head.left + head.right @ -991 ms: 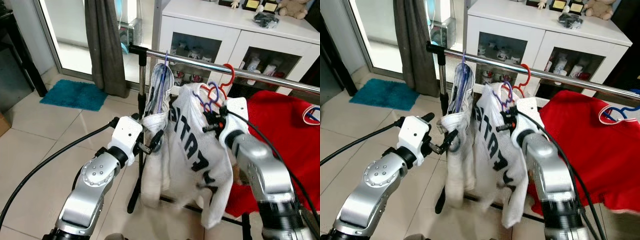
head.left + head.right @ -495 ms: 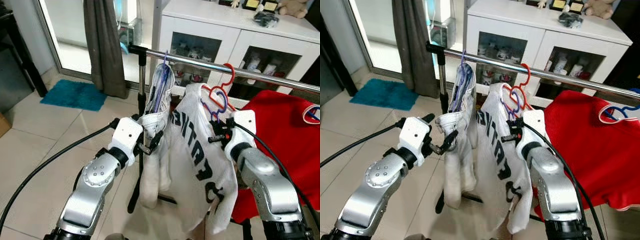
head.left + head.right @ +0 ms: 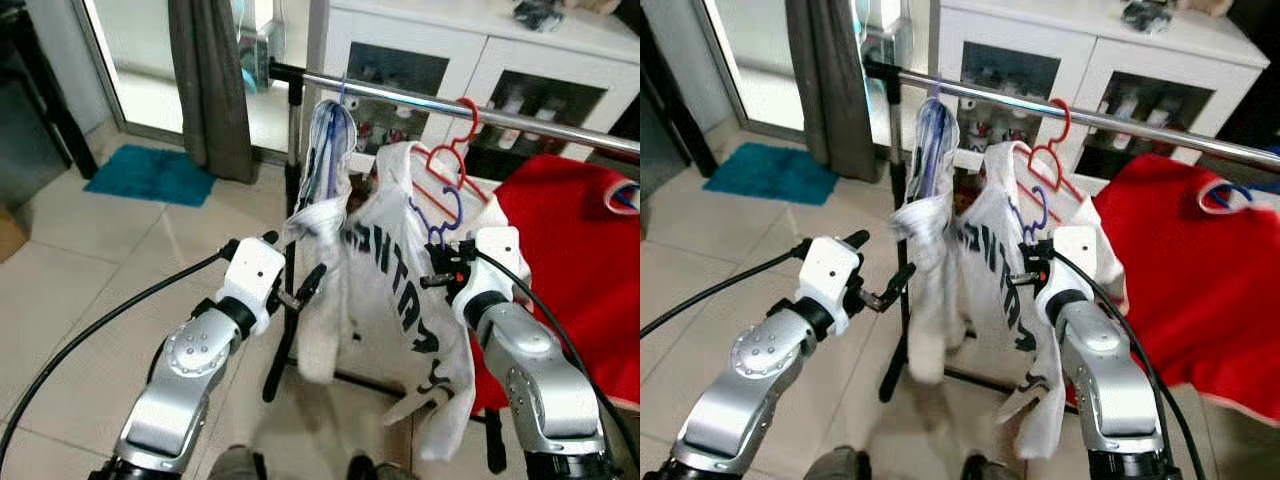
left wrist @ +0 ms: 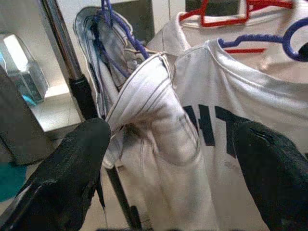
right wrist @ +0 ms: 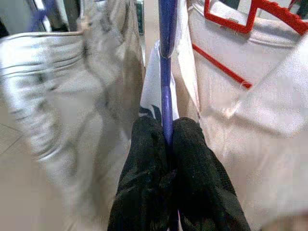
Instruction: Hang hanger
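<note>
A chrome rail (image 3: 520,118) crosses the view at chest height. My right gripper (image 3: 437,272) is shut on a purple hanger (image 5: 166,72) that carries a white T-shirt (image 3: 400,290) with black letters. That hanger's hook (image 3: 447,215) is below the rail, beside a red hanger (image 3: 455,165) whose hook reaches up to the rail. A pair of white trousers (image 3: 325,200) hangs from another purple hanger at the rail's left end. My left gripper (image 3: 305,285) stands open beside their middle, with the cloth (image 4: 149,96) just ahead of its fingers (image 4: 72,168).
A red shirt (image 3: 580,230) hangs on the rail to the right. The rack's upright pole (image 3: 293,150) stands behind the white trousers. Behind are a white glass-door cabinet (image 3: 430,50), a dark curtain (image 3: 210,80) and a blue mat (image 3: 150,172) on the tiled floor.
The camera has shifted and tilted down. My right gripper has moved right and lower with the purple hanger and T-shirt. The white trousers have swung and are blurred.
</note>
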Available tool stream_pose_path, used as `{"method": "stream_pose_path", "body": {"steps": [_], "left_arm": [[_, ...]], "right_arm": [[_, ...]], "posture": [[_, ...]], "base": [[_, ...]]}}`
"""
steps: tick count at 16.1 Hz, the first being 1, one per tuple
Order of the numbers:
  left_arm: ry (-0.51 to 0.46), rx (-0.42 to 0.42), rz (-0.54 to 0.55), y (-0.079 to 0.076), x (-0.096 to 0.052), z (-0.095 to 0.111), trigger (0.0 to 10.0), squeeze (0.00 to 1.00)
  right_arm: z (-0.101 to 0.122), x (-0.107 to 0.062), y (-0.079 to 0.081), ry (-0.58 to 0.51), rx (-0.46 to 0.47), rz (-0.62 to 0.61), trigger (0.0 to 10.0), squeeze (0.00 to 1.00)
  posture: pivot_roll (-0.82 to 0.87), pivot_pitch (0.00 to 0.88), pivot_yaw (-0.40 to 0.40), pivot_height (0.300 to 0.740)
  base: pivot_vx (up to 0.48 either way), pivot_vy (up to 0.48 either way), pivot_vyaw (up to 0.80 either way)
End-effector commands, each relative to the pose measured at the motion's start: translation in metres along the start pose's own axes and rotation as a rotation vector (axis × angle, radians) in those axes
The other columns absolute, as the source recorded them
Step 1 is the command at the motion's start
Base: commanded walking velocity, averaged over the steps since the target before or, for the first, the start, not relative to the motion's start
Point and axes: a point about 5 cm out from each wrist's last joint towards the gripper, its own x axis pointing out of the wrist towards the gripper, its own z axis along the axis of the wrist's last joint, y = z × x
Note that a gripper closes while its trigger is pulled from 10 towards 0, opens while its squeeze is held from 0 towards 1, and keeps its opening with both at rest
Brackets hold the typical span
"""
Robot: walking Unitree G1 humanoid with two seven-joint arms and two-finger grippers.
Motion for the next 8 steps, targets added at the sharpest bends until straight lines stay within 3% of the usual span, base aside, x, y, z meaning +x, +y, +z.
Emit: {"method": "stream_pose_path", "body": {"steps": [1, 8], "left_arm": [[0.001, 0.0, -0.007, -0.0035, 0.0001, -0.0018, 10.0, 0.0], [-0.01, 0.0, -0.004, -0.002, 0.0028, 0.0003, 10.0, 0.0]], "right_arm": [[0.0074, -0.0024, -0.0023, -0.042, -0.009, -0.008, 0.0, 0.0], [0.0104, -0.0016, -0.0039, -0.05, -0.011, -0.01, 0.0, 0.0]], "posture": [[0.07, 0.0, -0.07, 0.74], [0.07, 0.0, -0.069, 0.74]], "base": [[-0.289, 0.0, 0.0], [-0.289, 0.0, 0.0]]}}
